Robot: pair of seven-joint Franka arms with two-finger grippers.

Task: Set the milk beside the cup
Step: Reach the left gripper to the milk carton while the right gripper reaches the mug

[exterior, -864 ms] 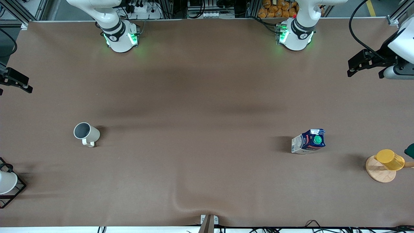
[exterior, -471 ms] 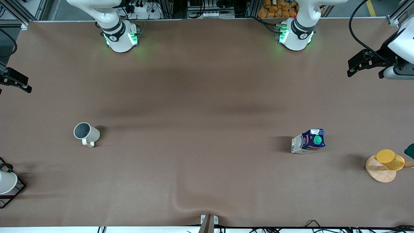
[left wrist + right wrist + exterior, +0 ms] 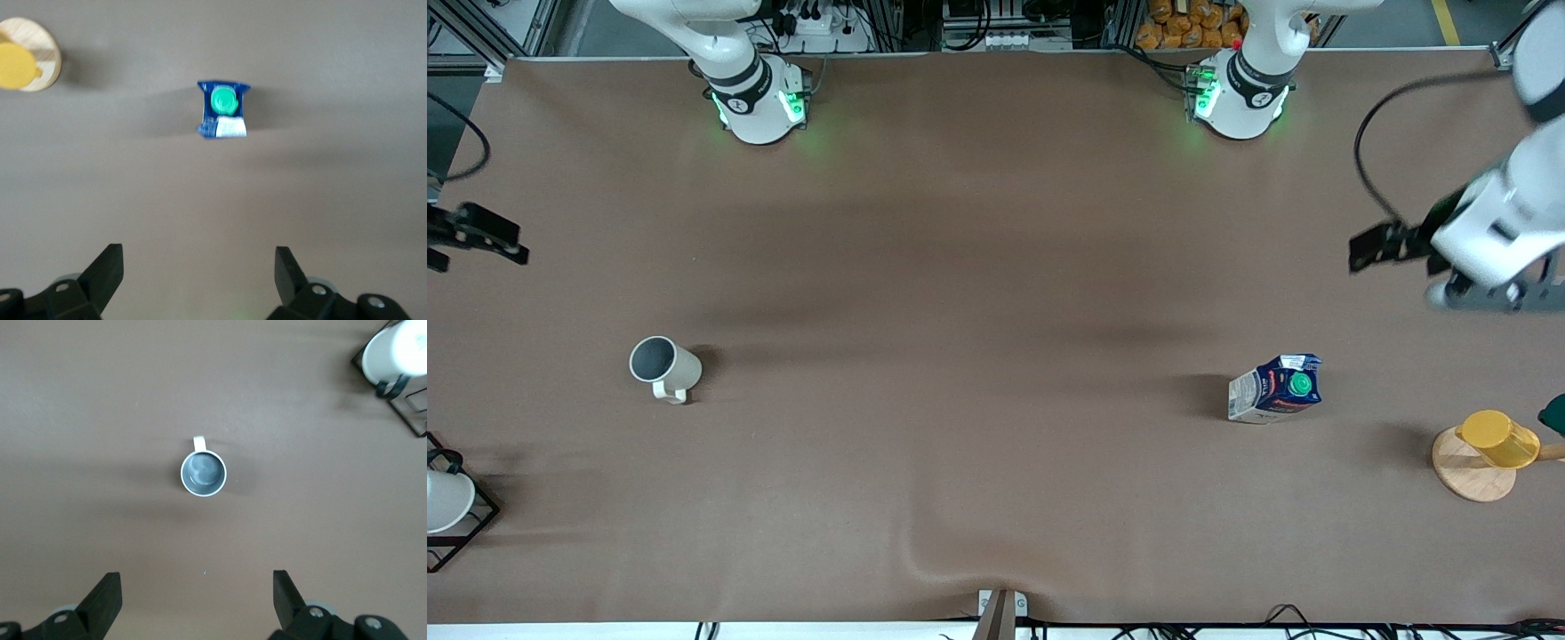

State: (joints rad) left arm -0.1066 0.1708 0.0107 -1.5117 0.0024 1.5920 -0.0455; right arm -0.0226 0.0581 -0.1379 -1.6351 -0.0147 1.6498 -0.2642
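The left pincer hung agape over the bench, its wrist view showing the milk; the right pincer, also agape, showed the cup.

The milk is seen upright at upper centre on the desk. A yellow cup on a wooden disc is seen at upper left. The left pincer, spread wide, is seen along the bottom edge.

This is a robotics lab, not a home or kitchen. Two white arm bases with green status lights are bolted along one edge of a wide counter covered in plain brown sheeting. At that edge stand aluminium frame rails, power strips and bundled cables. More cables trail along the edge nearest the front camera.
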